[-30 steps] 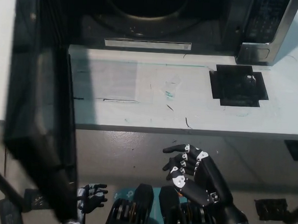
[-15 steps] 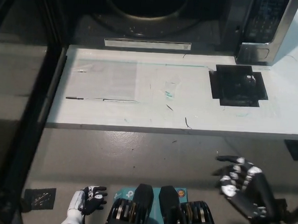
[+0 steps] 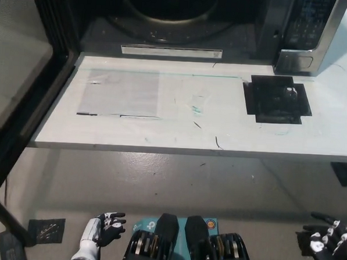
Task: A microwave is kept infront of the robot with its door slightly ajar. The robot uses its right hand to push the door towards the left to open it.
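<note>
Both hands sat low in the head view, well clear of the microwave (image 3: 185,20). The right hand (image 3: 330,249), black, lay at the bottom right corner, below the front edge of the worktop (image 3: 220,132) and partly cut off by the picture's edge; its fingers (image 3: 323,218) were spread apart and grasped nothing. The left hand (image 3: 101,231) rested near the bottom left, beside the robot's body, with its fingers loosely curled and apart, also released and holding nothing.

The microwave stood at the back of the white worktop, its cavity exposed, with the round turntable (image 3: 168,1) visible inside and a pale label strip (image 3: 172,51) along the lower front lip. Its control panel (image 3: 310,23) was at the right side of the appliance. The door (image 3: 19,75) was swung wide to the left, reaching out past the worktop's front edge and running down the picture's left side toward the floor (image 3: 159,181); its mesh window showed near the top left corner.

On the worktop, a black square patch (image 3: 277,99) lay near the right, just in front of the control panel, and a greyish rectangle (image 3: 120,92) lay to the left of the middle. Faint marks and scratches were scattered between them. Neither hand touched the door or the worktop.
</note>
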Controlling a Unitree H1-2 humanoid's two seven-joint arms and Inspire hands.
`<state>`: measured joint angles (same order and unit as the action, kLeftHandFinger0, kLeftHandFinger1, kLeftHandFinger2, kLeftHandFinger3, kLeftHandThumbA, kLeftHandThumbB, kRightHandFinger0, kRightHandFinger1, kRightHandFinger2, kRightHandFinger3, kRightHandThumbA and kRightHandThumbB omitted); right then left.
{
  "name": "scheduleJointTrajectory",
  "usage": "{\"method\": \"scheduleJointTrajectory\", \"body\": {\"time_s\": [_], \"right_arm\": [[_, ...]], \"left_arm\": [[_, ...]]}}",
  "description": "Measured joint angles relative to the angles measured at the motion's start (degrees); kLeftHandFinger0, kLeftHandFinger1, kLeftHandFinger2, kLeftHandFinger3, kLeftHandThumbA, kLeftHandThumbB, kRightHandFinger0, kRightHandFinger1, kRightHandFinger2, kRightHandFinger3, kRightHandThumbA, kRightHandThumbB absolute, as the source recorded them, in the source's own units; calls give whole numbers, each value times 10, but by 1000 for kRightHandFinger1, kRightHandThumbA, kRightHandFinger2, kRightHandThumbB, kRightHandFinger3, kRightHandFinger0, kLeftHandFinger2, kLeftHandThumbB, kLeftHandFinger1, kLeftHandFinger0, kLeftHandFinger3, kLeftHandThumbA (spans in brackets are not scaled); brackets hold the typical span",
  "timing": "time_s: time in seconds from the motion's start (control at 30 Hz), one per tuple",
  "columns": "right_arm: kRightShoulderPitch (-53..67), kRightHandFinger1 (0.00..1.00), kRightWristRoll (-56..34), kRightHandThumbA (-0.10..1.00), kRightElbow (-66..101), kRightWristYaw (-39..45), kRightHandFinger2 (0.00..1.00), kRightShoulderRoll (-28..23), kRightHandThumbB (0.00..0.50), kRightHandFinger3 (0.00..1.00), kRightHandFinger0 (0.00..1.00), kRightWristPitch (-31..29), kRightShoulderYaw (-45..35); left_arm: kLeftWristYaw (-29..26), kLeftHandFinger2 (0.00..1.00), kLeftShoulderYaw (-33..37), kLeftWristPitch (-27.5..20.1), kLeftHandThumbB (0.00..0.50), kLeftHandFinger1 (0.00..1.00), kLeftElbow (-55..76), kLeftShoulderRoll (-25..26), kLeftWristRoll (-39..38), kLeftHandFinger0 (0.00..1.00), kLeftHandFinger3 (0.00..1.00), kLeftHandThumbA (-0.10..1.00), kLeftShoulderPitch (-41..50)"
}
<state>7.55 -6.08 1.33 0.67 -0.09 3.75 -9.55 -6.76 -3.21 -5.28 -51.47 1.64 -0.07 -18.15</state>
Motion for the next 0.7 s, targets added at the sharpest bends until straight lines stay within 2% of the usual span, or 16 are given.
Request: {"method": "scheduleJointTrajectory", "body": {"time_s": [0.03,0.13,0.17,0.2,0.27,0.3,0.37,0.47,0.5,0.57,0.63,0.7], "right_arm": [[0,256,1,279,-13,-1,416,4,181,629,160,-8,1],[-1,227,3,254,-51,-6,389,15,196,614,130,-34,1],[-1,207,3,265,-59,-8,374,18,205,614,118,-41,0],[-1,191,3,274,-66,-9,375,20,206,610,101,-50,0],[-2,183,2,292,-76,-11,371,22,214,604,96,-61,-2],[-5,174,2,306,-84,-12,363,23,220,599,94,-69,-4],[-9,163,2,299,-94,-14,359,22,225,593,72,-82,-6],[-15,159,4,295,-104,-17,351,21,224,583,64,-99,-6],[-15,167,4,291,-106,-18,350,20,217,578,76,-103,-6],[-16,163,4,268,-108,-20,347,21,203,579,75,-112,-6],[-16,161,4,267,-109,-22,357,21,204,590,72,-119,-6],[-16,159,4,273,-110,-23,358,21,204,593,68,-121,-6]], "left_arm": [[0,590,0,0,54,547,0,0,0,637,574,98,0],[0,626,0,0,44,603,0,0,0,696,570,87,-1],[0,633,0,0,54,614,0,0,0,709,568,113,-1],[0,609,0,0,55,581,0,0,0,673,557,91,-1],[0,610,0,0,59,578,0,0,0,683,554,101,-1],[0,592,0,0,78,553,-1,0,0,662,540,44,-2],[0,611,-4,0,55,591,-1,-1,-2,694,545,87,-4],[0,615,-3,0,51,595,-1,-1,-1,704,544,93,-6],[0,647,-3,-1,55,634,-1,-1,-1,773,563,120,-6],[0,611,-2,0,61,560,-2,-1,-1,663,558,107,-6],[0,585,-3,0,63,531,-2,-1,-1,606,545,86,-6],[0,583,-3,0,60,534,-2,-1,-1,613,539,82,-6]]}}
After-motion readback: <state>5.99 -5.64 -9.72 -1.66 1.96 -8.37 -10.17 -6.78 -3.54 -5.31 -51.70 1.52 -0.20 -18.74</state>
